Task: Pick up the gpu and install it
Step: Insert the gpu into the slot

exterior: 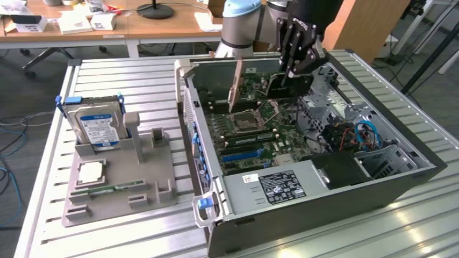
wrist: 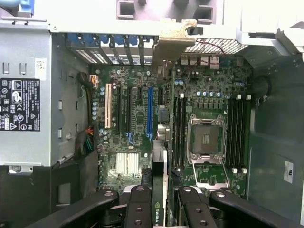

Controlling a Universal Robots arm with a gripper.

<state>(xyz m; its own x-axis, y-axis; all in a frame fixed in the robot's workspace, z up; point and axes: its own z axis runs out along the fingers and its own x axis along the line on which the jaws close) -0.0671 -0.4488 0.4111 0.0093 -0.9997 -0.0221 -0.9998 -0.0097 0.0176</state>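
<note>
Tool [exterior: 295, 71] hangs over the open computer case [exterior: 401, 180], its fingers [wrist: 138, 203] clenched on the gpu [exterior: 285, 87]. The card hangs edge-down between them, well above the motherboard [exterior: 248, 121]; its lower edge touches no slot. Its metal end bracket [exterior: 235, 86] lies near the case's rear wall. Beneath the tool, the case rests on a slatted aluminium surface [exterior: 115, 75]. Well apart from the tool, a grey fixture [exterior: 143, 188] on that surface carries an upright blue-labelled hard drive [exterior: 97, 126]. Behind the tool stand wooden desks [exterior: 165, 24] with small boxes [exterior: 75, 21]; cables [exterior: 11, 134] lie on the floor.
</note>
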